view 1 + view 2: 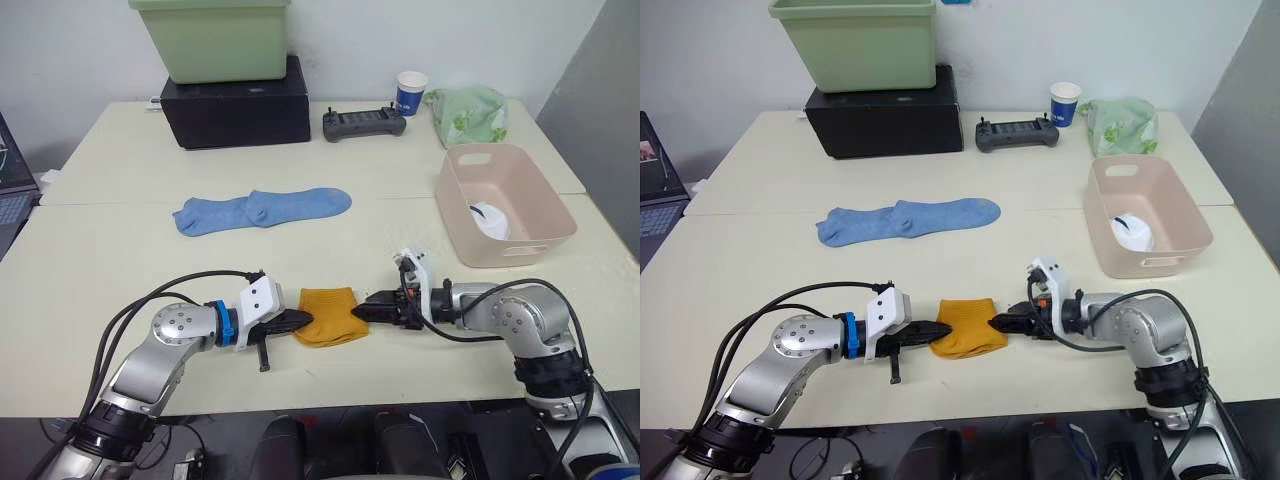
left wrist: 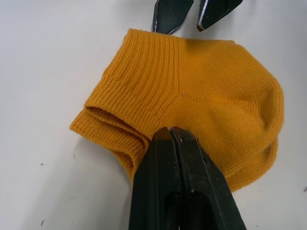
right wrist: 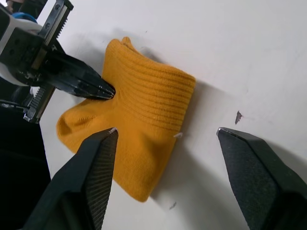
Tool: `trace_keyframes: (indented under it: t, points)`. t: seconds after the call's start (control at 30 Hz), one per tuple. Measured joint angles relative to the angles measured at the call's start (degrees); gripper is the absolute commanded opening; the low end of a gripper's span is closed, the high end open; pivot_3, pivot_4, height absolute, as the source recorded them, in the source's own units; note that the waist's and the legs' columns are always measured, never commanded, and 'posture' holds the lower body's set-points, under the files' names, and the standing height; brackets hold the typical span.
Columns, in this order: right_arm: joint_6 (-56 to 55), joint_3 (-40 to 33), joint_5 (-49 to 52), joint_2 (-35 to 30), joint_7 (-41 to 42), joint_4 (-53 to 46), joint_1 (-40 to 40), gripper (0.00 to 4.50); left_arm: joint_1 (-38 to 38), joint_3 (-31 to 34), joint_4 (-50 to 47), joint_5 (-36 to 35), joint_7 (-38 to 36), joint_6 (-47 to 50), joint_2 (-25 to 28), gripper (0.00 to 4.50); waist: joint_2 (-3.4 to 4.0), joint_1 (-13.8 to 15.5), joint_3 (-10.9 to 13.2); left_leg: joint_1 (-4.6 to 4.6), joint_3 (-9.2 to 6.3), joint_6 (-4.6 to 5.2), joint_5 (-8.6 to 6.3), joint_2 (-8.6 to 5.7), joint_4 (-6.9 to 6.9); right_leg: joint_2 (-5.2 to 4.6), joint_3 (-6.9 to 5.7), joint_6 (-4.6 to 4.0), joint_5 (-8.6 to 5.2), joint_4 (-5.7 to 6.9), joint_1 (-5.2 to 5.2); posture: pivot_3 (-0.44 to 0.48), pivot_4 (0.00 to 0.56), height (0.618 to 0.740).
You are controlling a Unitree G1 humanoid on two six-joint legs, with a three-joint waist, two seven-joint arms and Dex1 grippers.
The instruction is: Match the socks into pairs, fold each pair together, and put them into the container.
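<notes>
Two arms low over table, left gripper [image 2: 173,136] pinched on folded mustard socks [image 1: 328,314], right gripper [image 3: 165,136] spread wide opposite.

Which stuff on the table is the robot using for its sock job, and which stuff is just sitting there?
For the sock job:
mustard-orange socks, folded, pinched by the left gripper, right gripper open beside them
light blue socks
white socks, inside the pink basket

Just sitting there:
green tub
black box
black controller
paper cup
green bag
</notes>
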Motion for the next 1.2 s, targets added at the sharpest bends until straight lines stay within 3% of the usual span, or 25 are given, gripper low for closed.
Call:
trace_keyframes:
  t: [0.23,0.47,0.73,1.07,1.2]
  points:
    - [12.00,-4.59,4.43,10.45,-3.41,1.27,-0.01,3.36,-0.09,-0.02,-0.07,0.00,0.00,0.01,-0.12,0.00,0.00,-0.02,0.00,-0.02,0.00,0.00,0.00,0.01,-0.06,0.00,-0.01,0.00,0.00,0.00,-0.04,0.000,0.150,0.740]
    - [14.44,-10.22,4.13,17.66,-6.88,6.41,-1.58,3.36,-0.19,0.00,-0.07,-0.03,-0.05,0.03,-0.12,0.00,0.01,-0.13,0.00,-0.01,0.01,0.00,0.00,0.01,-0.06,0.01,0.00,0.00,0.00,0.00,-0.05,0.000,0.150,0.740]
    - [14.07,-12.50,4.15,18.91,-7.47,10.76,-3.08,3.36,0.26,0.10,-0.37,-0.13,-0.25,0.04,0.08,0.00,0.01,-0.16,0.00,-0.01,0.03,0.00,0.00,0.00,-0.08,0.01,0.01,0.00,0.00,0.00,-0.06,0.000,0.150,0.740]
    - [12.63,-12.20,4.34,18.32,-7.35,10.00,-2.90,0.03,-0.08,0.27,-0.14,-0.01,-1.16,0.04,0.17,0.00,0.00,-0.17,-0.03,0.05,0.04,0.00,0.00,0.01,-0.17,0.01,0.02,0.00,0.00,-0.02,-0.03,0.000,0.150,0.740]
    - [11.96,-11.80,4.34,17.93,-7.20,8.46,-1.90,0.01,-0.01,0.91,-0.52,-0.97,-1.55,1.80,0.29,0.00,-0.02,-0.17,-0.05,0.03,0.04,0.00,0.00,0.00,-0.17,0.00,0.01,0.00,0.00,-0.02,-0.03,0.000,0.150,0.740]
